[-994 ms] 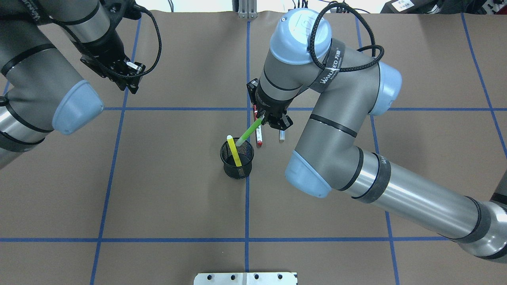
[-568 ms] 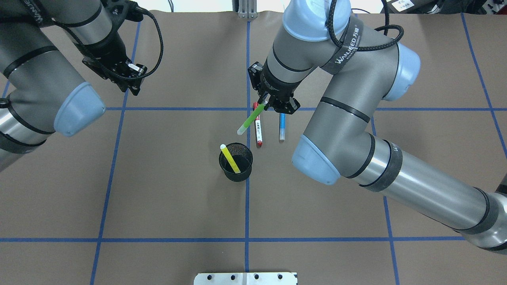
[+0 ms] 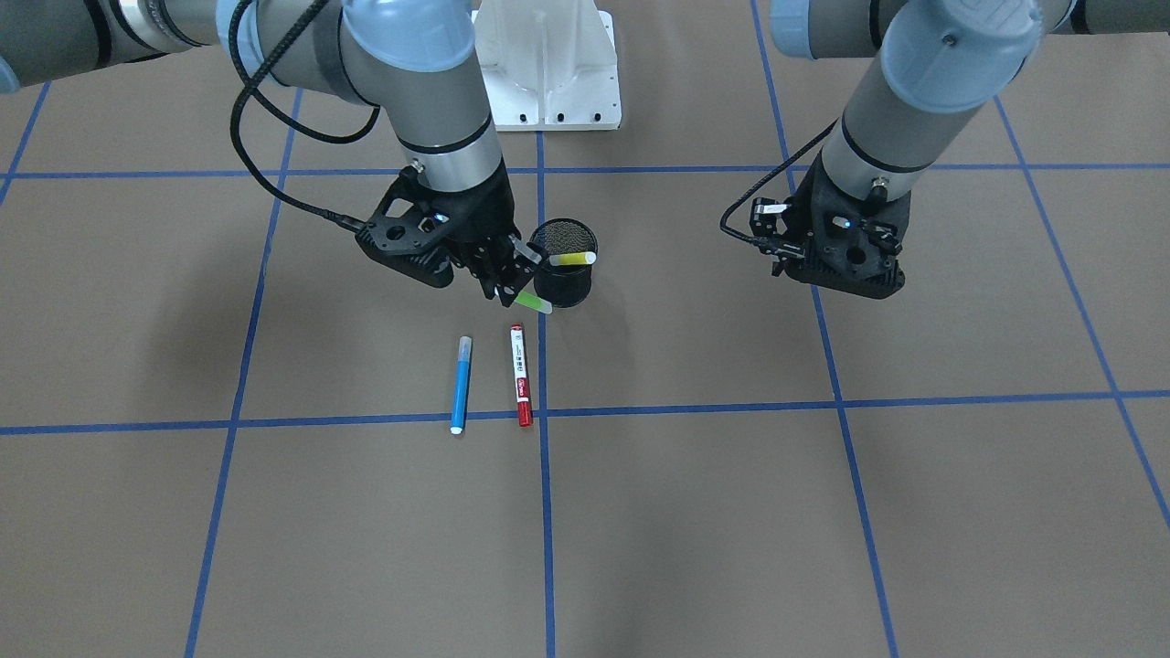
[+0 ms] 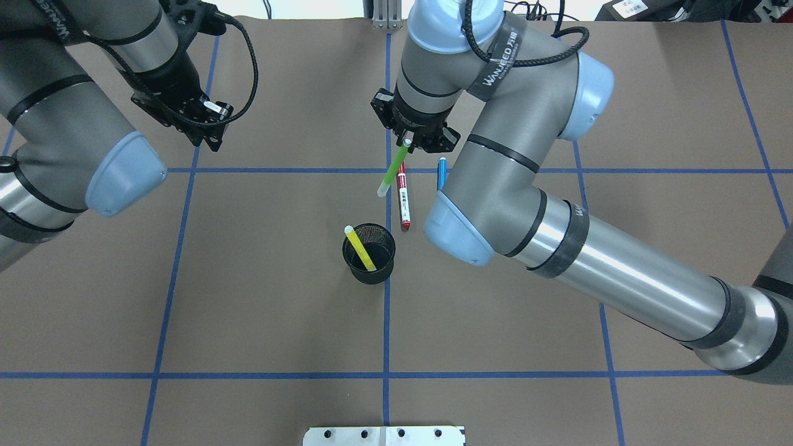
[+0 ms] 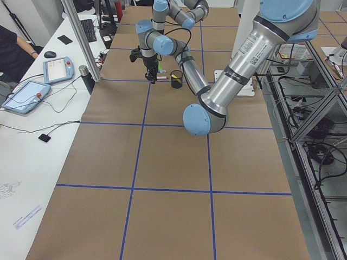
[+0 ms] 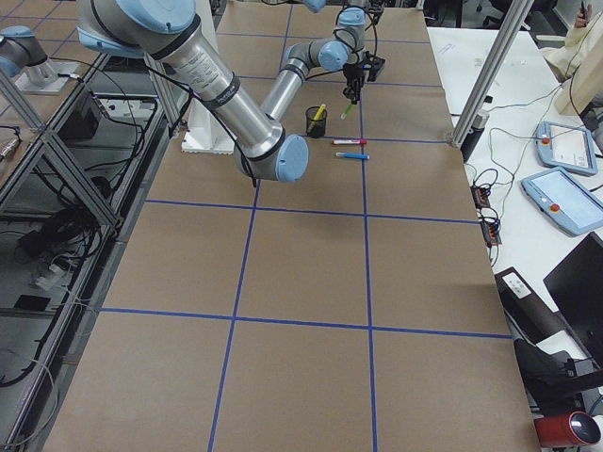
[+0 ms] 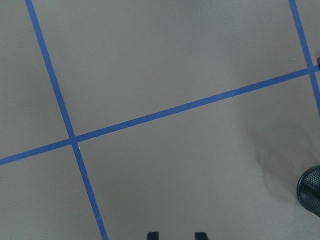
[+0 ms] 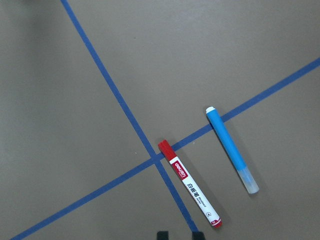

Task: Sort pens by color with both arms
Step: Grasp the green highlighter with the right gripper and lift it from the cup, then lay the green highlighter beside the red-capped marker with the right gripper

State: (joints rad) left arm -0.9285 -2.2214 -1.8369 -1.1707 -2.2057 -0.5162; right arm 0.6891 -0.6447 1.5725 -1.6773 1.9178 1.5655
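Over the brown counter [image 4: 260, 297] we held the lime green pen [image 4: 394, 170] clamped in our right gripper [image 4: 409, 144], apart from the yellow pen [image 4: 359, 248] in the cup [image 4: 372, 274], probably for sorting, our left gripper [image 4: 207, 127] open and empty.

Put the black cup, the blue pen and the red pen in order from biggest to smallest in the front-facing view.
1. black mesh cup: bulkiest by far.
2. red-and-white pen and blue pen: tied; they look about equally long and slim.
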